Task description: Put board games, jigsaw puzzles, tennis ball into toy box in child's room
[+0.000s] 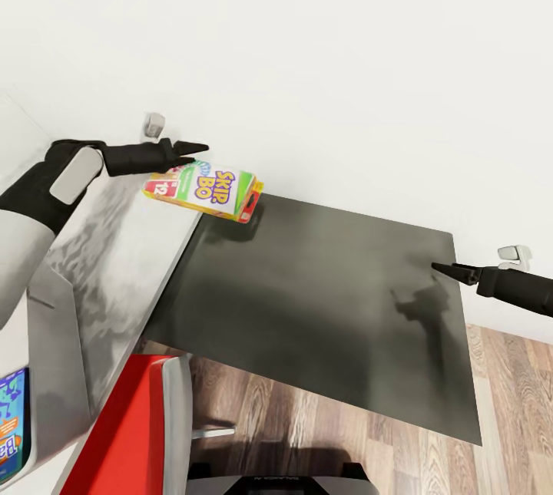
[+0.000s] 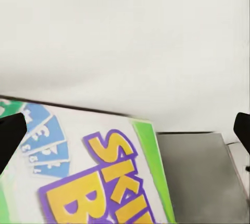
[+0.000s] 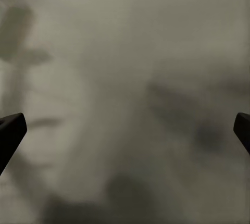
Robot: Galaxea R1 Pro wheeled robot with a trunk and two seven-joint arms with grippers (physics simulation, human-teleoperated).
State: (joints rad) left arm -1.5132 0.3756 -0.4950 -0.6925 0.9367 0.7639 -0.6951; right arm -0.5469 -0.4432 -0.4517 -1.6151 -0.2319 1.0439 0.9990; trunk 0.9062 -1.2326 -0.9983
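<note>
The yellow-green-red SKIP-BO board game lies tilted at the back of the table, where the pale desk meets the darker grey corner section. A dark shadow sits under it, and I cannot tell if it touches the top. My left gripper is open just above the box's far left edge. In the left wrist view, the gripper has its fingers spread wide and the box lid lies beyond them. My right gripper hangs open over the dark section's right end, holding nothing.
At the lower left, a blue printed box lies beside a light grey sloping wall, apparently the toy box. A red-and-white chair is tucked under the desk front. A white wall rises directly behind, and wood floor shows below.
</note>
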